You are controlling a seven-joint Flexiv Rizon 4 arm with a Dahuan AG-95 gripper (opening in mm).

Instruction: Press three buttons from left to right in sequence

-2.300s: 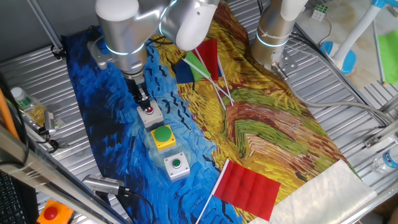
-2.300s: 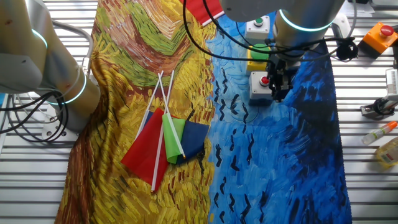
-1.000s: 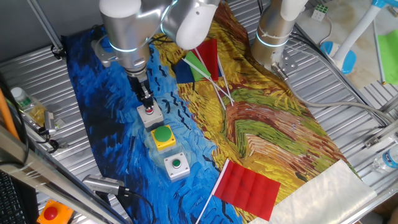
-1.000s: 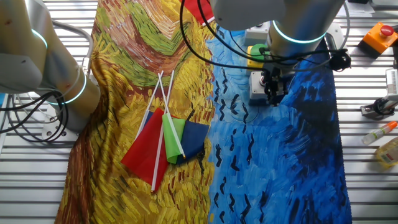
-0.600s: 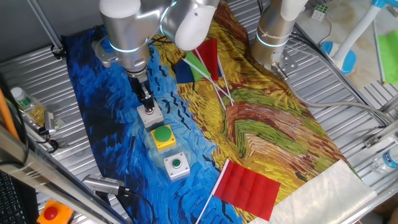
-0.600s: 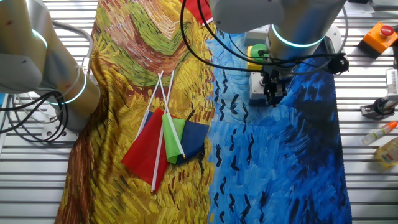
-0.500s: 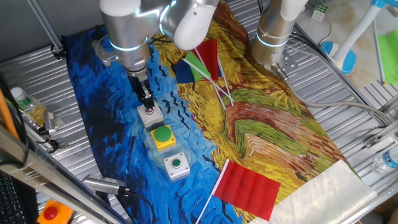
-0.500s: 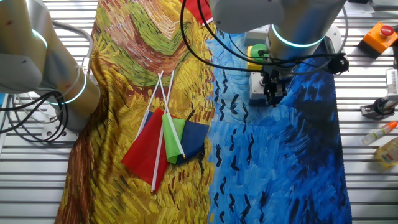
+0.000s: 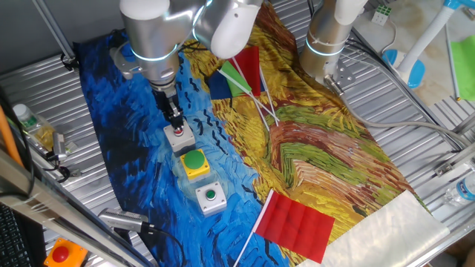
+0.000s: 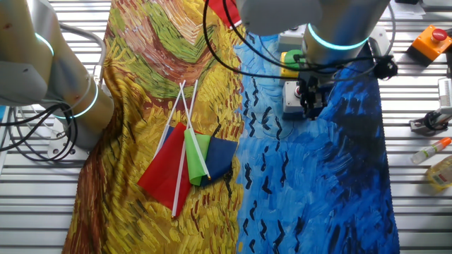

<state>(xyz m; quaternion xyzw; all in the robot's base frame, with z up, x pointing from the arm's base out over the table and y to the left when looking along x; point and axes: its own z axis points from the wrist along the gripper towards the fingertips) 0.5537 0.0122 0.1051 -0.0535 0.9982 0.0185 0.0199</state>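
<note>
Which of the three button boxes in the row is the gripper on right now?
The grey box with the small red button: the gripper is right over it, while the yellow box and green-button grey box stand apart.

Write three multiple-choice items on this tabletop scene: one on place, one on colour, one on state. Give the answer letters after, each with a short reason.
1. Over which box is the hand?
A. the grey box with the red button
B. the yellow box with the large green button
C. the grey box with the small green button

2. What colour is the single flag lying apart from the bundle of flags?
A. blue
B. red
C. white

3. How do the three button boxes lie on the painted cloth?
A. stacked on each other
B. in one row, each with its button facing up
C. tipped on their sides

Answers: 1 A, the hand's tip sits at the red button, the other two boxes stand uncovered. 2 B, it is plain red near the cloth's pale end. 3 B, they form a line with the buttons on top.
</note>
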